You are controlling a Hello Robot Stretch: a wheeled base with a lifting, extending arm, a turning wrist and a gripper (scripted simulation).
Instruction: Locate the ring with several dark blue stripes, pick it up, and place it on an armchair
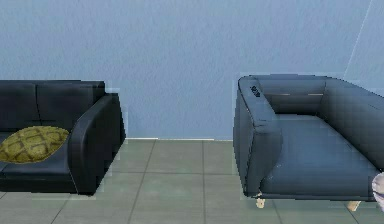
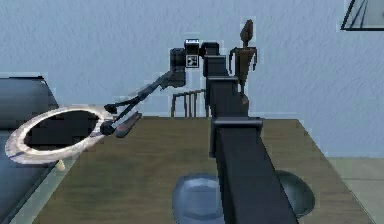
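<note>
The gripper (image 2: 113, 120) holds the large flat pale-grey ring (image 2: 40, 150) at its far end, in the air past the brown wooden table's (image 2: 160, 160) left edge; its stripes are too small to tell. Just beyond that edge stands a dark blue upholstered seat (image 2: 20, 100). A slim brown wooden figure (image 2: 243, 55) stands at the table's far edge. Ahead, a dark blue leather armchair (image 1: 300, 130) and a black sofa (image 1: 60, 110) with an olive patterned cushion (image 1: 35, 143) stand against the wall
</note>
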